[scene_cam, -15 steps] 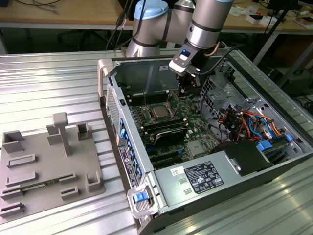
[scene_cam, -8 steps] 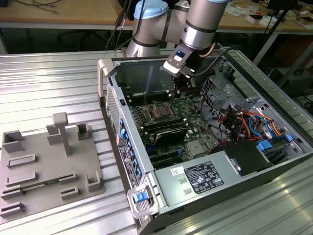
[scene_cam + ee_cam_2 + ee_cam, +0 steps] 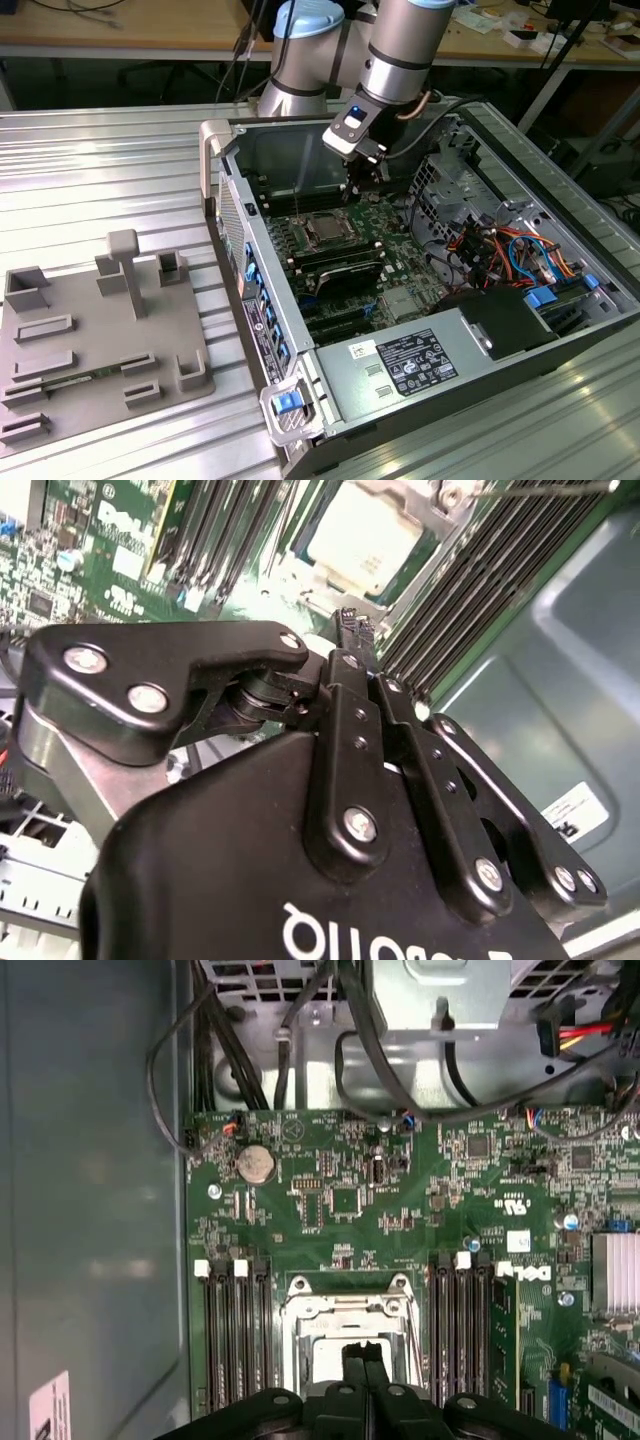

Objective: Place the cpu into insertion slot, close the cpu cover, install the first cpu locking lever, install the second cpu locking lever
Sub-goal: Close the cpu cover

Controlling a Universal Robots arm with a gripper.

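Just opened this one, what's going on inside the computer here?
The arm has its gripper down inside the open computer case, fingers shut with nothing visibly between them, just above the insertion slot. The cpu already sits in the slot, and the cpu cover appears to lie down around it. A thin locking lever sticks out free beside the socket, so it looks not yet latched.
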